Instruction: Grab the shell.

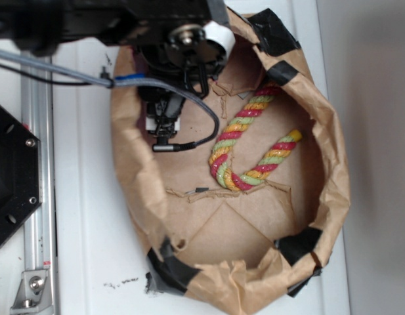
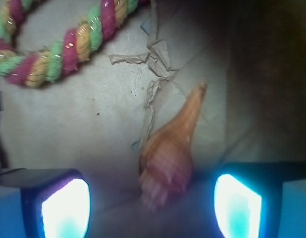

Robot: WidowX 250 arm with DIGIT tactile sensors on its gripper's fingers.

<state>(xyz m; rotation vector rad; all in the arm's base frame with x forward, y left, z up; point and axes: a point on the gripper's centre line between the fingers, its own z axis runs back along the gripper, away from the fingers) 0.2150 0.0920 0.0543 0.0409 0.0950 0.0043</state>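
You are looking down at a brown paper-lined basket [image 1: 333,131] sitting on a white counter [image 1: 84,249], its rim patched with black tape [image 1: 299,244]. Your arm is reaching in from the top of the exterior view, and the gripper [image 1: 164,131] is hanging over the left part of the basket floor, close beside the left paper wall. A grey cable [image 1: 51,69] is running along the arm and looping down beside the gripper.

In the wrist view, the gripper [image 2: 152,203] is showing its 2 fingers [image 2: 66,206] at the bottom corners, glowing bluish-white, and the jaws are standing wide apart with nothing clamped between them. The shell [image 2: 170,148] is lying on the paper floor in the gap between them, its ridged, rounded end nearest the camera and its long pointed tail aiming up and slightly right, away from the jaws. Neither finger appears to be touching it. In the exterior view the arm is hiding the shell, so you are not seeing it there.

The red, yellow and green twisted rope [image 1: 245,147] is curling in a hook shape across the right half of the basket, well apart from the gripper; in the wrist view the rope [image 2: 58,47] is crossing the upper left corner. Torn paper edges [image 2: 150,74] are lying between rope and shell.
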